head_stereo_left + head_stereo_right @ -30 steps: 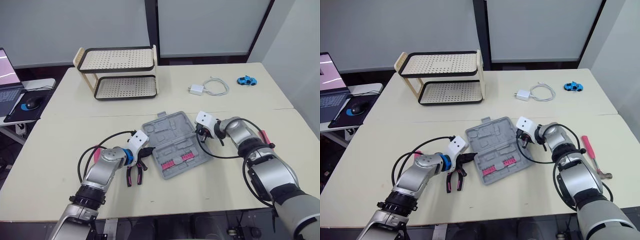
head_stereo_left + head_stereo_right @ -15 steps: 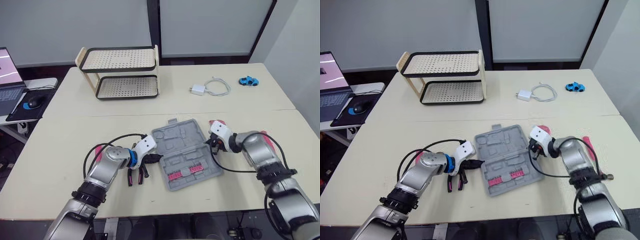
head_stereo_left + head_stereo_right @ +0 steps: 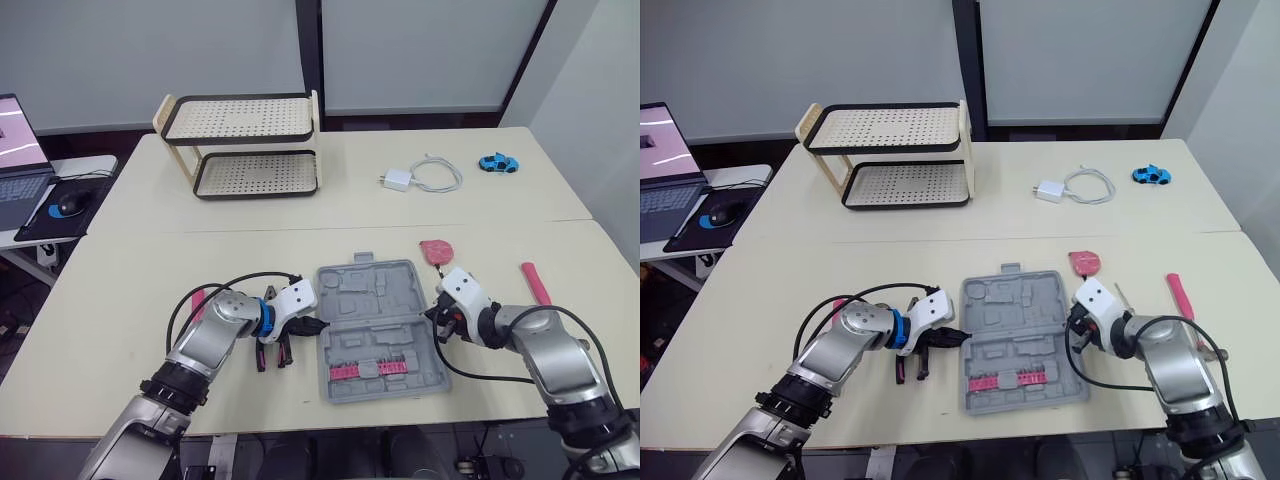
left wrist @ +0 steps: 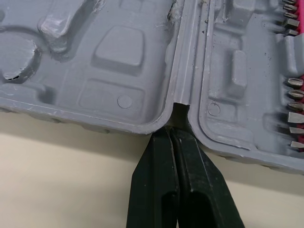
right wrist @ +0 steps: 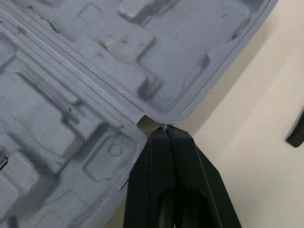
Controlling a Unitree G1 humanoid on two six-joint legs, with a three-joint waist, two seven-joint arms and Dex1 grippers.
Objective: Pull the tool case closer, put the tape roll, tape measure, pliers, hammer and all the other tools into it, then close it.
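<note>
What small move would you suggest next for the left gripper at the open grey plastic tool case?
Probably back the shut left gripper off the grey tool case and reach for the red-handled pliers lying beside it; the case sits close.

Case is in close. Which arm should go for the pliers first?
Left. The pliers lie on the table right beside the left gripper, off the tool case's left edge. The right gripper sits at the case's opposite edge, so it would probably have to reach across the open case.
</note>
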